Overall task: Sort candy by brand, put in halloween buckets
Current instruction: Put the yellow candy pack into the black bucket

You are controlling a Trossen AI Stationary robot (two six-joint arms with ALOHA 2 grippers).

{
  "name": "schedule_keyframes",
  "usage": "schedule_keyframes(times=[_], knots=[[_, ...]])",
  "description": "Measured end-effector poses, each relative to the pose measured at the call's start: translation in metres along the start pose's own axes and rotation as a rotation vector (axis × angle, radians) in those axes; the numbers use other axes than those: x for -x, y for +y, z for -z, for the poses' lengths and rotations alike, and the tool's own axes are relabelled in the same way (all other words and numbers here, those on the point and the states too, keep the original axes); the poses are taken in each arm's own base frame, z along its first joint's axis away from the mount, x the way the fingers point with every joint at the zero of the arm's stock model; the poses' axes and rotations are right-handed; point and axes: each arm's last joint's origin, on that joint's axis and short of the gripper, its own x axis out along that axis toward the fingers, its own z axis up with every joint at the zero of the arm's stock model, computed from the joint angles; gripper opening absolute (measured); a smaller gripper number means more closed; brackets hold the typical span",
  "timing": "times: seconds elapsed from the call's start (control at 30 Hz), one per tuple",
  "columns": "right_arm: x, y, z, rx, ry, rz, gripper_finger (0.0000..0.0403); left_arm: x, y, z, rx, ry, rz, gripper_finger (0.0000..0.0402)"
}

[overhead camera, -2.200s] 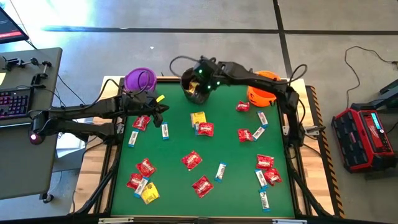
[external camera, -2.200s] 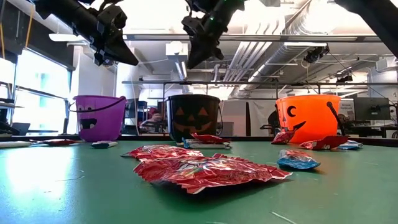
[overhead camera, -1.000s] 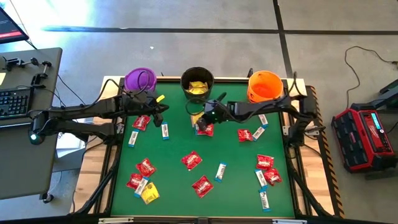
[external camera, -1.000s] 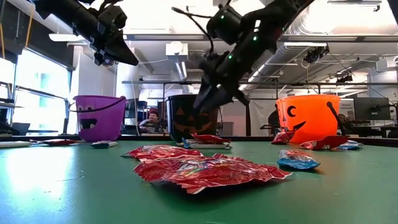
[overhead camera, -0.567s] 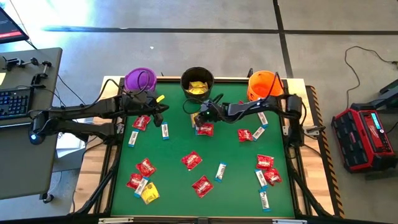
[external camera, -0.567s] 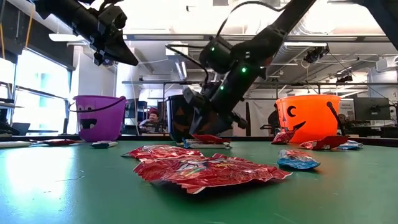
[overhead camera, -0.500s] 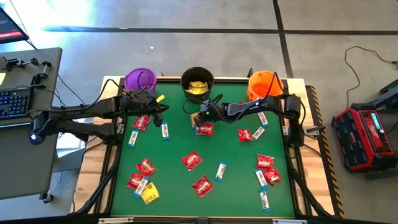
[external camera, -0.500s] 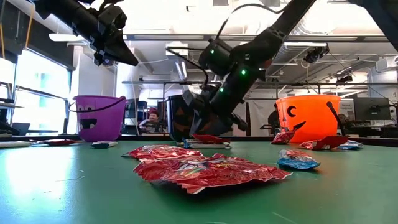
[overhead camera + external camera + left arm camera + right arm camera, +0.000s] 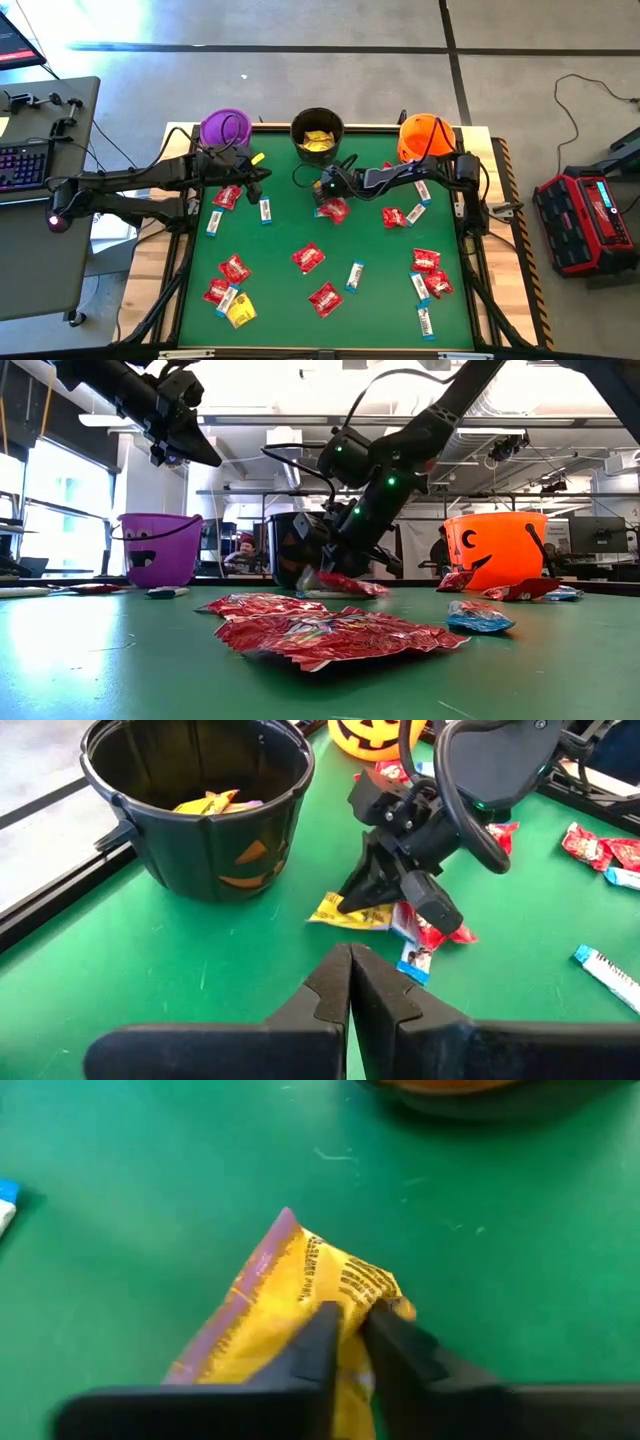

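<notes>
Three halloween buckets stand along the table's far edge: purple (image 9: 225, 128), black (image 9: 317, 132) with yellow candy inside, and orange (image 9: 424, 138). Just in front of the black bucket, a yellow candy packet (image 9: 345, 912) lies on the green mat. My right gripper (image 9: 322, 190) is down on it and shut on it. A red packet (image 9: 432, 928) and a white-and-blue bar (image 9: 412, 960) lie against that packet. My left gripper (image 9: 350, 975) is shut with nothing in it and hangs above the table's far left, near the purple bucket. My right gripper pinches the yellow packet between its two fingers at one crumpled end (image 9: 372, 1292). The fingers (image 9: 372, 890) come slanting down from the table's right side. The packet's other end (image 9: 284, 1222) lies flat on the mat.
More candy is scattered over the mat: red packets (image 9: 308, 258) (image 9: 326, 298), white-and-blue bars (image 9: 354, 275) (image 9: 426, 322), and a yellow packet (image 9: 241, 312) at the near left. A cluster (image 9: 430, 272) lies at the right. A raised frame (image 9: 186, 262) runs around the mat.
My right gripper has dropped from above the mat down onto the yellow packet in front of the black bucket, shifting slightly toward the table's near side. It has shut on that packet. The red packet beside it has been nudged.
</notes>
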Motion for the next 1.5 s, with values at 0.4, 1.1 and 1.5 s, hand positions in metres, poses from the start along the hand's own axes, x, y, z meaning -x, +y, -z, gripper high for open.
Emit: schedule_keyframes(times=[0.4, 1.1, 1.5], knots=[[0.038, 0.006, -0.019, 0.046, -0.039, -0.055, 0.0003, 0.000, 0.001, 0.002, -0.003, 0.019, -0.006, 0.0000], [0.085, 0.011, -0.134, 0.066, -0.425, 0.051, 0.0000, 0.000, 0.001, 0.002, -0.001, 0.013, -0.029, 0.0000], [0.042, -0.013, -0.186, -0.013, -0.194, 0.155, 0.0000, 0.000, 0.002, 0.002, 0.007, 0.007, -0.052, 0.0000]])
